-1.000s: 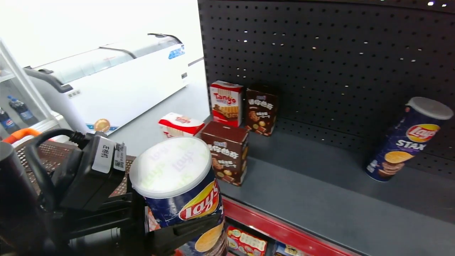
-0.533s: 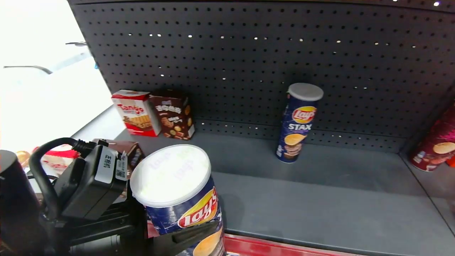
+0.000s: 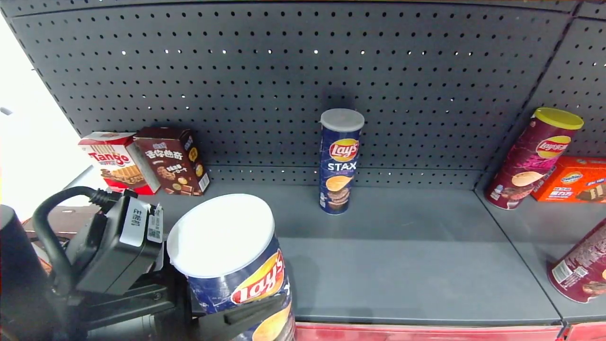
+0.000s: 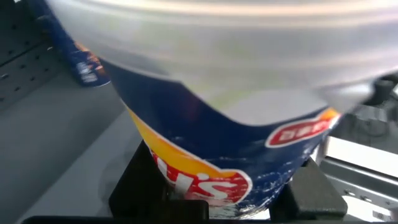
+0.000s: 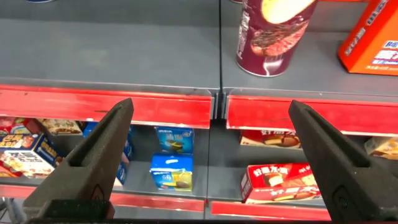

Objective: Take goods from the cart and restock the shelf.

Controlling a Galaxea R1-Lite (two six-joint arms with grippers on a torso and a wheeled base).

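My left claw (image 3: pixel 222 308) is clamped on a blue can (image 3: pixel 227 265), held off the shelf (image 3: pixel 402 265) at its front left, lid up and body slightly tilted. My right claw (image 5: pixel 214 165) hangs with its jaws wide apart and nothing in them, low in front of the shelf's red edge (image 5: pixel 155 106). Risk one, in my judgement: the can's base sits about level with that front edge, so a forward push without lift could catch it and lever the can out of my grip. Risk two: setting the can down at this tilt may let it rock and fall, as it is tall and narrow. Risk three: a standing can (image 3: pixel 341 161) waits near the back wall, and a placement aimed close beside it could knock it over. The left boxes (image 3: pixel 142 161) are near my arm's path and could be brushed. The smooth can wall may also slip between the pads if I swing quickly. Limits of inspection: the can's base is cut off in the head view, the pads' contact is largely hidden behind its body, and in the left wrist view the lid is blurred. A maroon can (image 3: pixel 580 270) at the far right is cut by the frame, so I cannot tell whether it stands or leans.
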